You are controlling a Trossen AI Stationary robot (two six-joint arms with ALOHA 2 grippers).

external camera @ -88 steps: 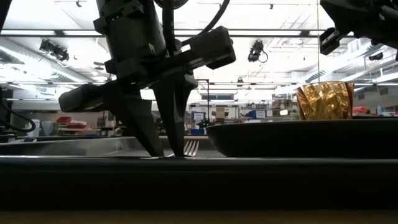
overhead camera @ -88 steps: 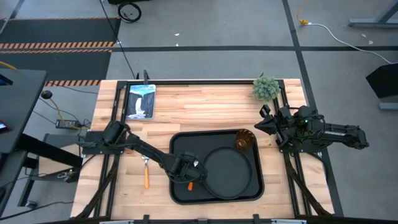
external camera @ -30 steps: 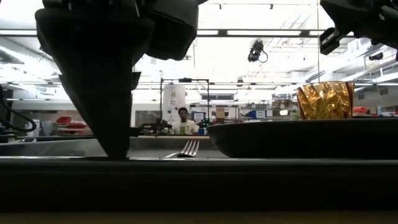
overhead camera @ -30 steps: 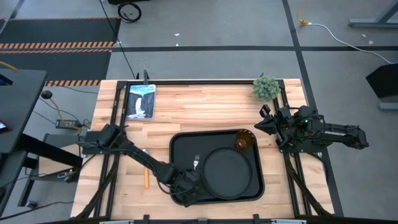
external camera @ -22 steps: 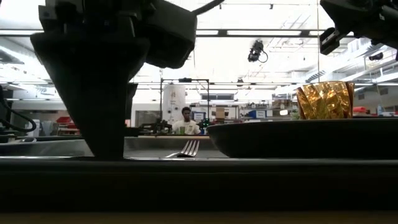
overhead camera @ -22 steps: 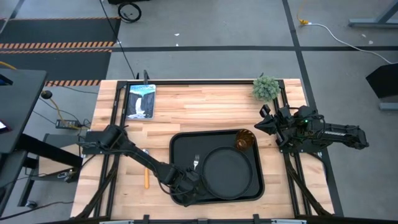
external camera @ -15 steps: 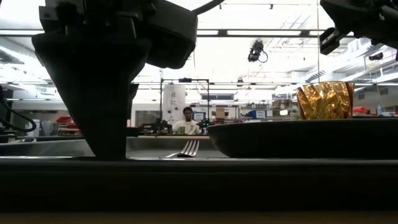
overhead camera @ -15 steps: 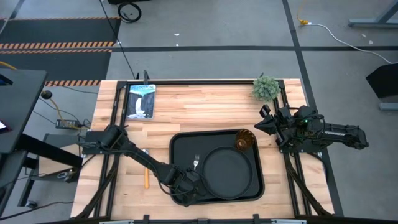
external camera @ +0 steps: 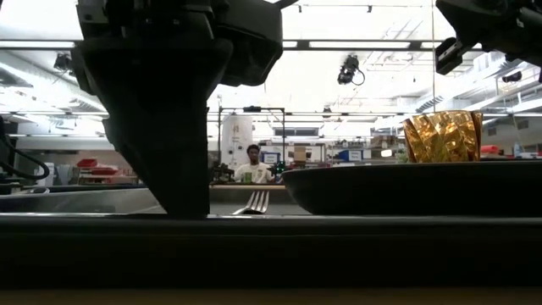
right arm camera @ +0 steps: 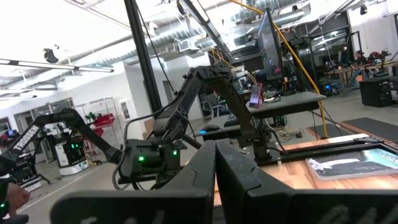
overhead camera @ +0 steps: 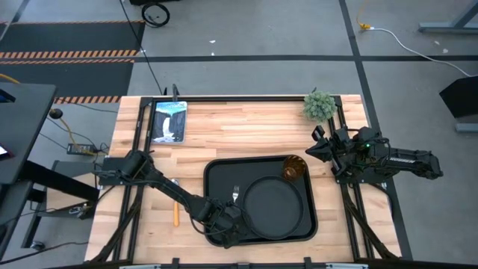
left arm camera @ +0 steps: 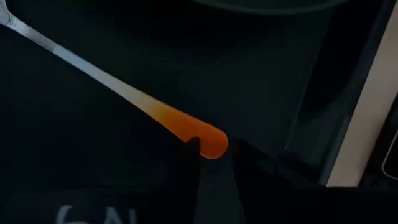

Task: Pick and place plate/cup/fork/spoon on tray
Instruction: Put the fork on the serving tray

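We saw our left end effector (left arm camera: pixel 208 163) nearly closed at the fork (left arm camera: pixel 124 93) handle's tip on the tray (overhead camera: pixel 216 172); it had shifted slightly sideways.

Left gripper (overhead camera: pixel 228 221) no longer mid-tray, now at tray's (overhead camera: pixel 222 172) near left corner, having slid toward table's front edge; fork (left arm camera: pixel 124 94) no longer under gripper's fingers, lying flat on tray floor beside plate (overhead camera: pixel 274 208), tines (overhead camera: pixel 235 193) uncovered in high view; in low view, gripper body now closer to camera, filling much more of frame, edging rightward over last second; person (external camera: pixel 252 165) in room behind, hidden earlier, now visible
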